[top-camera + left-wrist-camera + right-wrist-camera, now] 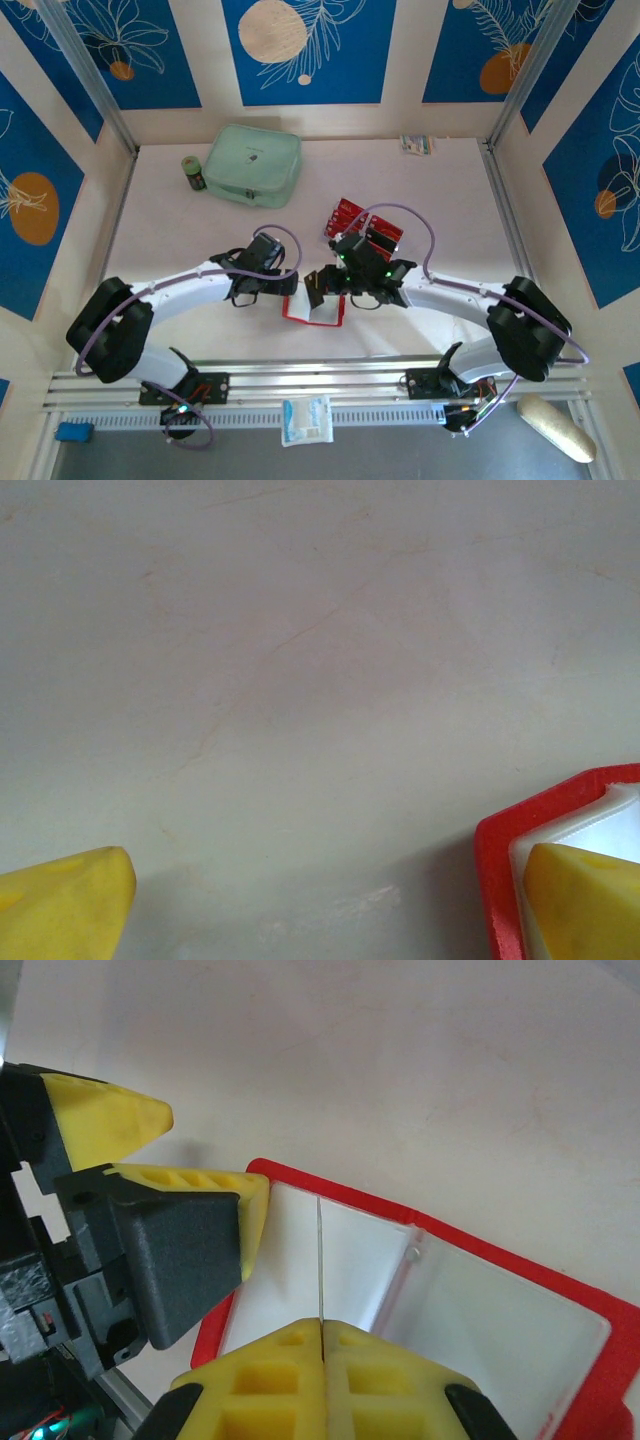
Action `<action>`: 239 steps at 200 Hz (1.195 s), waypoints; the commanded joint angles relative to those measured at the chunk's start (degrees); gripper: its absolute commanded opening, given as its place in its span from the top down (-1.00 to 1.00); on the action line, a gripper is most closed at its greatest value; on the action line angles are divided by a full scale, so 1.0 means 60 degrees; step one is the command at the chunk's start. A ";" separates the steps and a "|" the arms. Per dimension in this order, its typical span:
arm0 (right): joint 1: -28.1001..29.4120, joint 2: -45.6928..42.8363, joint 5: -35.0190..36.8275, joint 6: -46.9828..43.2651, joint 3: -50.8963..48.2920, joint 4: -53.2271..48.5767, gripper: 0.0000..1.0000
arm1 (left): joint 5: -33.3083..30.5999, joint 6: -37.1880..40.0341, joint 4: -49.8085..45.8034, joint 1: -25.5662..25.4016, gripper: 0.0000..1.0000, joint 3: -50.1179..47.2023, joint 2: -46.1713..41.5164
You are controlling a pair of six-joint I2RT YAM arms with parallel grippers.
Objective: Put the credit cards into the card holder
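I saw both arms bent inward over the open card holder (pixel 480 1310). The left gripper (pixel 330 865) was spread wide, one finger (pixel 585 900) on its corner. The right gripper (pixel 322 1328) was pinched on a thin edge (pixel 320 1260) (card or flap, I couldn't tell). The credit cards (pixel 348 214) lay just behind.

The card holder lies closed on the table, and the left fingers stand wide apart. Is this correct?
Not closed: the card holder lies open on the table, pale inside up, as the right wrist view shows. The left fingers stand wide apart.
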 commanded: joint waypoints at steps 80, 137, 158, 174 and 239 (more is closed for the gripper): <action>0.0045 0.1014 -0.0375 0.0386 -0.0242 0.0844 1.00 | 0.0326 -0.0204 -0.0421 0.0060 -1.00 0.0104 -0.0684; 0.0044 0.1001 -0.0394 0.0442 -0.0329 0.0940 1.00 | 0.0555 -0.0667 -0.0049 -0.0343 -1.00 -0.0357 -0.0797; 0.0036 0.1014 -0.0419 0.0484 -0.0334 0.0953 1.00 | 0.0435 -0.0825 0.0043 -0.0539 -1.00 -0.0617 -0.0813; 0.0038 0.1014 -0.0415 0.0488 -0.0371 0.0966 1.00 | 0.0341 -0.0936 0.0093 -0.0683 -1.00 -0.0858 -0.0847; 0.0016 0.1054 -0.0563 0.0592 -0.0440 0.1165 1.00 | -0.0366 -0.1108 0.0149 -0.1284 -1.00 -0.1348 -0.0502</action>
